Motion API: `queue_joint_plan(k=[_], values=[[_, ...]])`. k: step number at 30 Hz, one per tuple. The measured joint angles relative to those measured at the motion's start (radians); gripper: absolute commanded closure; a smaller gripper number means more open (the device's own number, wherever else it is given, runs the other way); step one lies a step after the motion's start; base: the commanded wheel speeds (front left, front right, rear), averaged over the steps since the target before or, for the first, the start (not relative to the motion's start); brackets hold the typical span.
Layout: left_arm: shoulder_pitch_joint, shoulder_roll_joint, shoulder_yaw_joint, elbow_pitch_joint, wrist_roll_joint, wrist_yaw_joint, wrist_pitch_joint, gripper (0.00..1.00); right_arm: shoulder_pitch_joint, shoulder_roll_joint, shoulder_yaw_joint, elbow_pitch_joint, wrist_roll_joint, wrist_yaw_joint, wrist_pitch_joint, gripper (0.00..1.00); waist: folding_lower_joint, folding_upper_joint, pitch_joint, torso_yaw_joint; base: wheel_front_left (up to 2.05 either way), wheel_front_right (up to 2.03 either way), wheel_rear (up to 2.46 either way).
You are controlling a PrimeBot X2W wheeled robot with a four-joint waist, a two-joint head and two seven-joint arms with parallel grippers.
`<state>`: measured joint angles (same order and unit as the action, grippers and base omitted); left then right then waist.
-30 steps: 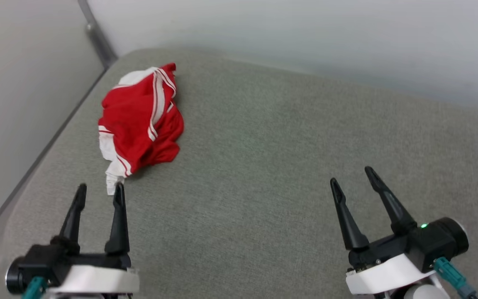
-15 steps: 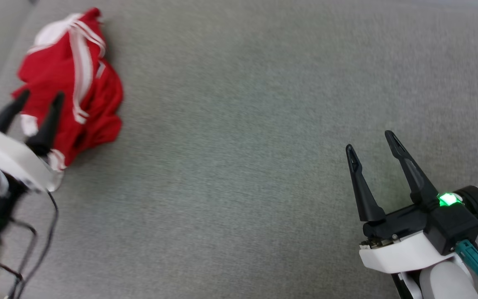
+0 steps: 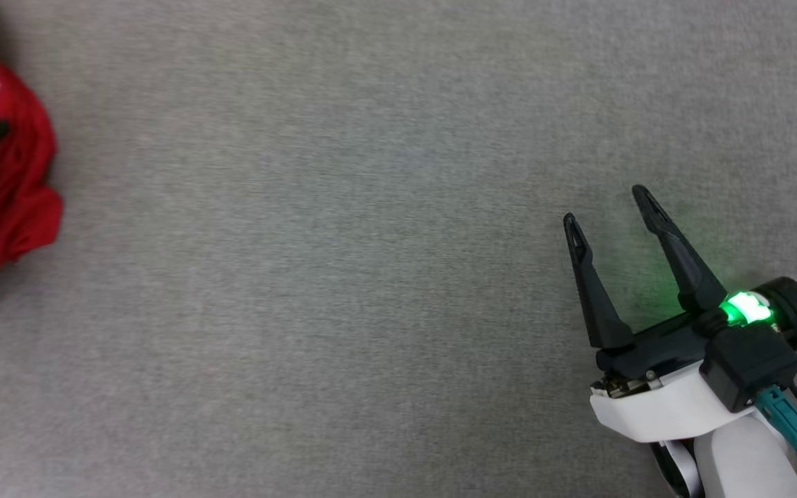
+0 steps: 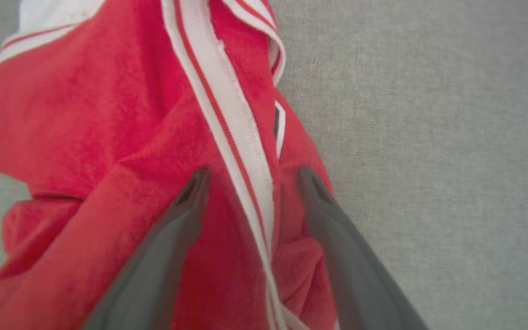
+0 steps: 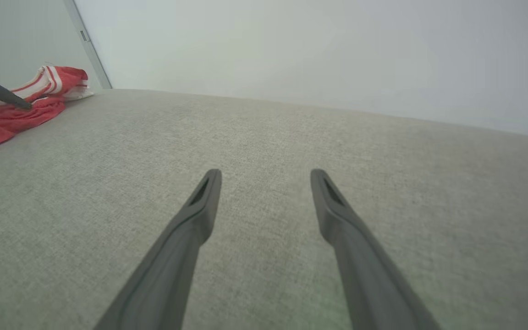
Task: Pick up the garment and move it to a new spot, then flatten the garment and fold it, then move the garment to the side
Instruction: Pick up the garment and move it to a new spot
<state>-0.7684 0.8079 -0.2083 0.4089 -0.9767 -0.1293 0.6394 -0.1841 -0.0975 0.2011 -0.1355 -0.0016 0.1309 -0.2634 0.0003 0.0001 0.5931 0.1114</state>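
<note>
While the crumpled red jersey (image 3: pixel 18 207) lies bunched at the far left of the grey fabric surface (image 3: pixel 343 263), the left gripper (image 4: pixel 252 172) sits right over it, fingers spread apart, striped trim (image 4: pixel 227 128) running between them, nothing pinched. The right gripper (image 3: pixel 605 203) is near right, well apart from the cloth, fingers wide, empty.

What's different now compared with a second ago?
The left fingers reached forward from just short of the garment to over it. They now stand open on either side of its striped trim, with nothing gripped yet. The head camera swung too, so its whole picture shifted. The garment lies crumpled where it was, and the right fingers stay open over the grey surface.
</note>
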Motion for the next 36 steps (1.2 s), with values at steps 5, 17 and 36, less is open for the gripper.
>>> queue_joint_plan(k=[5,17,36], values=[[-0.033,0.002,-0.039,0.076,0.013,0.000,0.036,0.00,-0.003,0.003,-0.005,-0.008,-0.002,0.000,0.000,0.00,-0.0001,-0.0001,0.038,-0.038,0.00,0.00,0.00],[-0.026,0.011,-0.117,0.071,-0.038,0.002,-0.056,1.00,-0.011,0.015,0.003,0.013,-0.005,0.000,0.000,0.00,-0.0001,0.0000,0.001,-0.063,0.00,0.00,0.00],[-0.090,-0.081,-0.499,-0.206,0.035,0.000,-0.412,1.00,0.009,0.042,-0.033,0.065,0.028,0.000,0.000,0.00,-0.0003,0.0000,-0.223,-0.173,0.00,0.00,0.00]])
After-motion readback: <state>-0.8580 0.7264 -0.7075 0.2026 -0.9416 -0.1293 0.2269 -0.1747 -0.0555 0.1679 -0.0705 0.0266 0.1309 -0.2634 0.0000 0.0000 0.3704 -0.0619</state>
